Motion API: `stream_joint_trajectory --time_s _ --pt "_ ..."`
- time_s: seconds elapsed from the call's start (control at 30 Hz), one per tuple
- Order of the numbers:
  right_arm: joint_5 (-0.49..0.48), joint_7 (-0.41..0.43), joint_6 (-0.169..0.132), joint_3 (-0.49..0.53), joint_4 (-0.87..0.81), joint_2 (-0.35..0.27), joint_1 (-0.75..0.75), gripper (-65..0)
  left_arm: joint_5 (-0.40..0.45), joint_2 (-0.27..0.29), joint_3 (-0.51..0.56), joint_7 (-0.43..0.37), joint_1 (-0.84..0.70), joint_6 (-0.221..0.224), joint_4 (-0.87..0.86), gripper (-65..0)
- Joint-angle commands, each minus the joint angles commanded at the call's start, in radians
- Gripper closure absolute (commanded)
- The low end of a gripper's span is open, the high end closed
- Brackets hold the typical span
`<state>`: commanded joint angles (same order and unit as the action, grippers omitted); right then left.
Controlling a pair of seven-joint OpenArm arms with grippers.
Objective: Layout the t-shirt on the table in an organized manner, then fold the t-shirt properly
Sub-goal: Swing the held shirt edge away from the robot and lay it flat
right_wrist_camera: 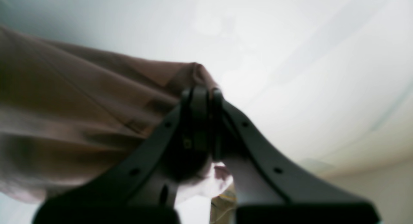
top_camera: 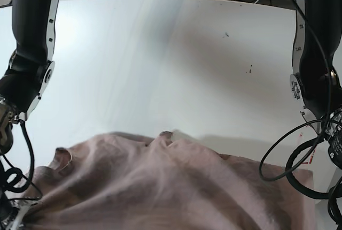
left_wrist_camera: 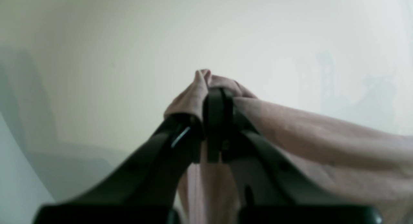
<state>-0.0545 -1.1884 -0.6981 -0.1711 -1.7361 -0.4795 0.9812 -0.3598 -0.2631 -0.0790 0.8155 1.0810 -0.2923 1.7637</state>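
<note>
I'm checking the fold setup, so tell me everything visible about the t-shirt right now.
The t-shirt is plain dusty mauve-brown, soft and wrinkled, with no print showing. It is held up and stretched between both arms: the left gripper and right gripper are each shut on a bunched edge. It fills the base view's bottom, in front of the white table.

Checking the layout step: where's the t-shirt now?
In the base view the t-shirt covers the table's near edge; both wrist views show jaws pinching its fabric.

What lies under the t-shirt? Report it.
The white table shows beyond the t-shirt. Whatever lies beneath the cloth is covered, so nothing under it can be seen.
</note>
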Motion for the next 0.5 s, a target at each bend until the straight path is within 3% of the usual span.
stream_joint_trajectory --time_s 0.33,0.5 --pt "-0.009 -0.032 0.0 -0.103 -0.186 -0.002 -0.358 -0.3 -0.124 -0.006 -0.078 0.071 -0.245 0.0 0.037 -1.0" --pt "-0.011 -0.031 0.0 -0.193 -0.253 0.074 -0.571 -0.3 -0.19 -0.006 -0.127 0.071 -0.442 0.0 0.046 -1.0"
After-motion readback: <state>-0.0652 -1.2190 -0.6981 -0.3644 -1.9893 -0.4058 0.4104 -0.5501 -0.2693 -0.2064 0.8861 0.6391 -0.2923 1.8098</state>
